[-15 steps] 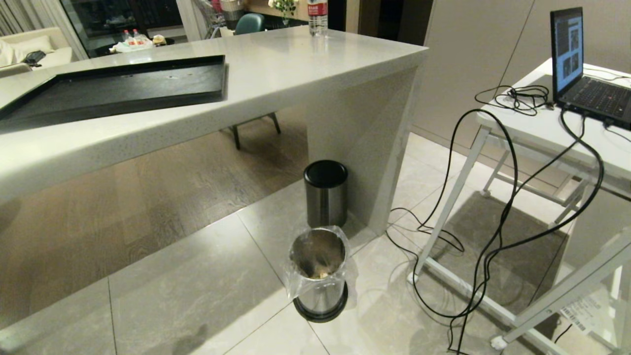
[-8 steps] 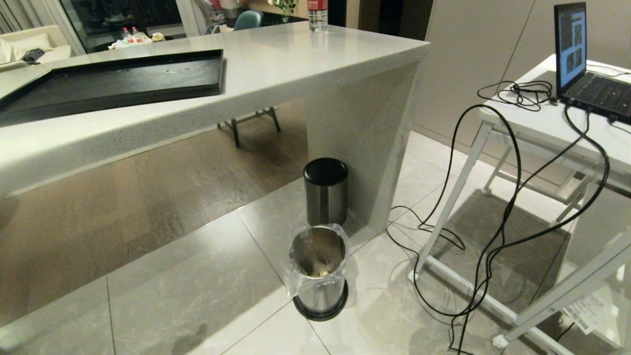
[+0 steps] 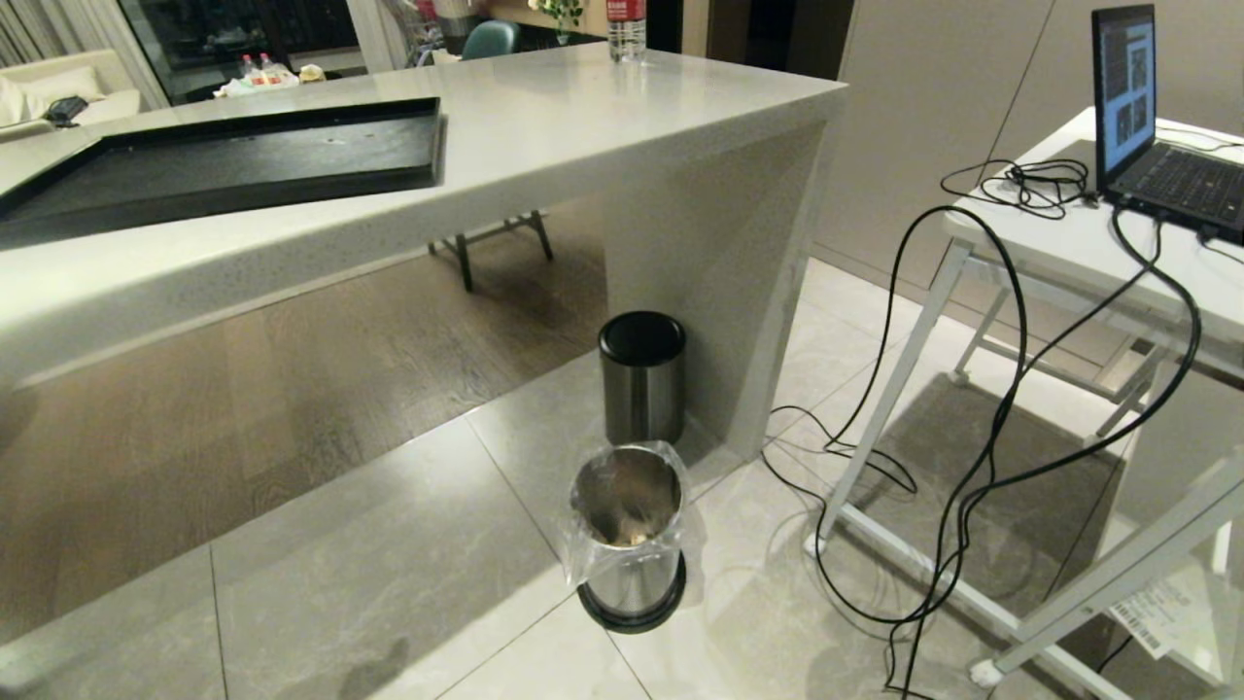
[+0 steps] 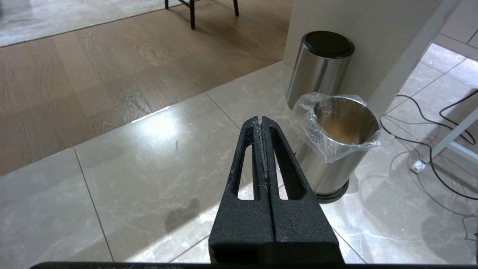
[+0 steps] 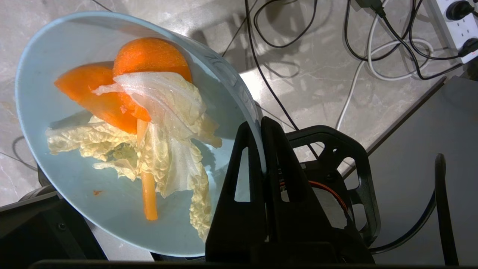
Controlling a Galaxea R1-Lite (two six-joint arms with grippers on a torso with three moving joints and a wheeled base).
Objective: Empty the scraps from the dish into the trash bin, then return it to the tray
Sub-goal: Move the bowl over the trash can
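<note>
Right gripper: fingers clenched on the rim of the light-blue dish, one finger inside the rim and one outside, seen only in the right wrist view. The dish is held above the pale marble floor and tilted. The scraps lie inside it: two orange carrot slices, a thin orange strip and several pale yellow cabbage leaves, heaped together on the bowl's inner surface. Black and white cables trail over the floor beyond the dish, and a white power strip sits at the frame's edge.

Left gripper: fingers pressed together, holding nothing, hanging above the floor tiles, with the trash bin near its tip.

Trash bin: small steel cylinder on a black base ring, lined with a clear plastic bag folded over its rim, standing on the tiles; a few pale pieces show at its bottom. Just behind it, near the counter's end panel, stands a taller steel bin with a black lid.

Tray: flat, black, rectangular, lying on the pale counter, well apart from the bin. A water bottle stands at the counter's far edge. To the right, a white table carries an open laptop with cables hanging to the floor.
</note>
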